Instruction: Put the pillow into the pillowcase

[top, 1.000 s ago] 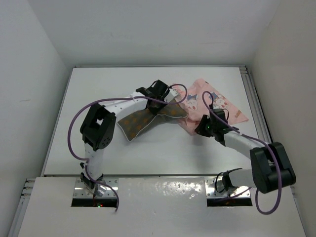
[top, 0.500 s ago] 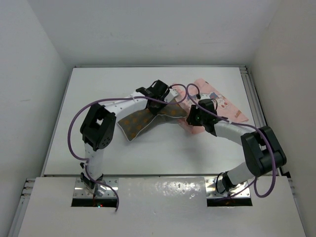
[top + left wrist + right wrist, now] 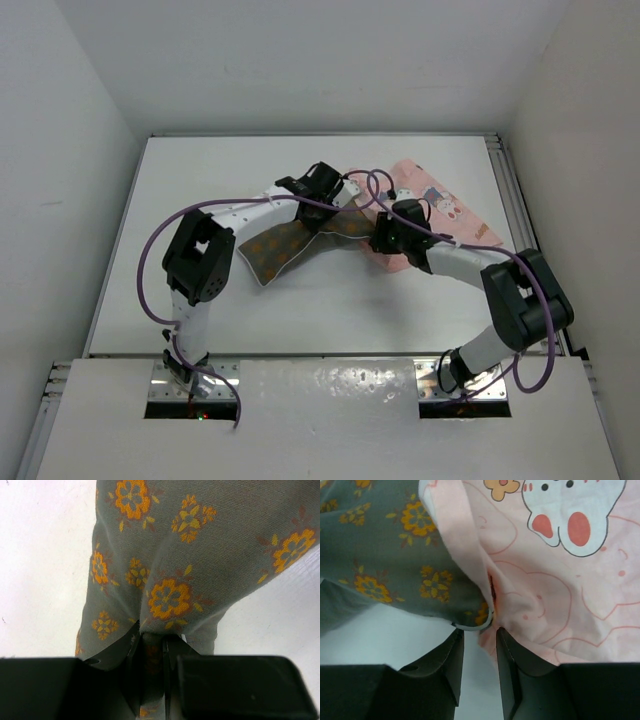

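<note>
At frame middle: pillow (image 3: 200,545) corner at pillowcase (image 3: 560,595) edge (mostly outside). Left gripper (image 3: 152,645) pinches pillow; right gripper (image 3: 479,650) part-open, empty.

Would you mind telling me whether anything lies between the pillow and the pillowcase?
Nothing visible does: the pillow already touches the folded edge of the pillowcase, just beyond the open right gripper.

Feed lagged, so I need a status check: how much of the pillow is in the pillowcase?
Done: the left gripper is shut on the pillow. In hand: the pillow's corner meets the pillowcase edge, where the open right gripper sits. Left: nearly the whole pillow lies outside, so opening and stuffing remain.
</note>
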Controlling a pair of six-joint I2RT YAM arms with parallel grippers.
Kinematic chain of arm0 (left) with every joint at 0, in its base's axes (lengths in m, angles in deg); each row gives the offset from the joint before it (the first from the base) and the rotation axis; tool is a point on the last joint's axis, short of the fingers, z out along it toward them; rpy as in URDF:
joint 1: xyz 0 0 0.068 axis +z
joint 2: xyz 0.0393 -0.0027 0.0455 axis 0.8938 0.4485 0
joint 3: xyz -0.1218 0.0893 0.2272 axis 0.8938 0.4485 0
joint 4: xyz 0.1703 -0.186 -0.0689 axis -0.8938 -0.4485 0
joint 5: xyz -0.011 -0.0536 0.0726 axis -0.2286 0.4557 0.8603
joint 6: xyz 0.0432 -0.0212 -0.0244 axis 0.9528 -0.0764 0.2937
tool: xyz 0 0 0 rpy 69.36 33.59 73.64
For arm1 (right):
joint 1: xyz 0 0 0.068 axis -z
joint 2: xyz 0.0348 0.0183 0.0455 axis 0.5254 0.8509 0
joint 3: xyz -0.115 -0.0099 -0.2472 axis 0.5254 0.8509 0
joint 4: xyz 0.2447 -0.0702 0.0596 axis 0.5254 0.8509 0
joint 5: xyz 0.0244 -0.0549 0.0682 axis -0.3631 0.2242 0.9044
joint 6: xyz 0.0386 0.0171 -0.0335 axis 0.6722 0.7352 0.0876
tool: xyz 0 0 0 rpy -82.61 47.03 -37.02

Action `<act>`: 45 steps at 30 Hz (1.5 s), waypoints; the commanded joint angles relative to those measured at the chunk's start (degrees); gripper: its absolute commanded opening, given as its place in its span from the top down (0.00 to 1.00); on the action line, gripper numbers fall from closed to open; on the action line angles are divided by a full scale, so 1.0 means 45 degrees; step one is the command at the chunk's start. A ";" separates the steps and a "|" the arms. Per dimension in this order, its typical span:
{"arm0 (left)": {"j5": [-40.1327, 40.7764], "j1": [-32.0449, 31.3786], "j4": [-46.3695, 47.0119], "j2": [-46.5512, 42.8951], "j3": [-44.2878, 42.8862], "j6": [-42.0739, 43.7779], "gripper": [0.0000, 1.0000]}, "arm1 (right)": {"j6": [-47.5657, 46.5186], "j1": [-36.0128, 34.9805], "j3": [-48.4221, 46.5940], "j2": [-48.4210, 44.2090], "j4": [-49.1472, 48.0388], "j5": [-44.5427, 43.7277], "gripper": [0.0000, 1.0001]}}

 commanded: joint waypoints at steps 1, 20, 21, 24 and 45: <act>-0.0031 -0.0188 0.0458 -0.0497 -0.0021 -0.0066 1.00 | 0.0077 -0.0317 -0.0264 -0.0048 -0.0468 0.0026 0.69; 0.0067 -0.0188 0.0380 -0.0497 -0.0060 0.0051 1.00 | -0.0275 -0.0708 -0.1120 0.1432 -0.1230 -0.1478 0.72; 0.0067 -0.0169 0.0380 -0.0497 -0.0060 0.0012 1.00 | -0.0197 -0.0689 -0.1278 0.1571 -0.1171 -0.1614 0.73; 0.0087 -0.0188 0.0322 -0.0517 -0.0060 0.0051 1.00 | -0.0002 -0.0514 -0.1455 0.1787 -0.1171 -0.2141 0.94; 0.0282 -0.0247 0.0731 -0.0107 -0.0195 -0.0261 1.00 | -0.2599 -0.1840 0.0340 -0.2548 -0.0702 -0.1521 1.00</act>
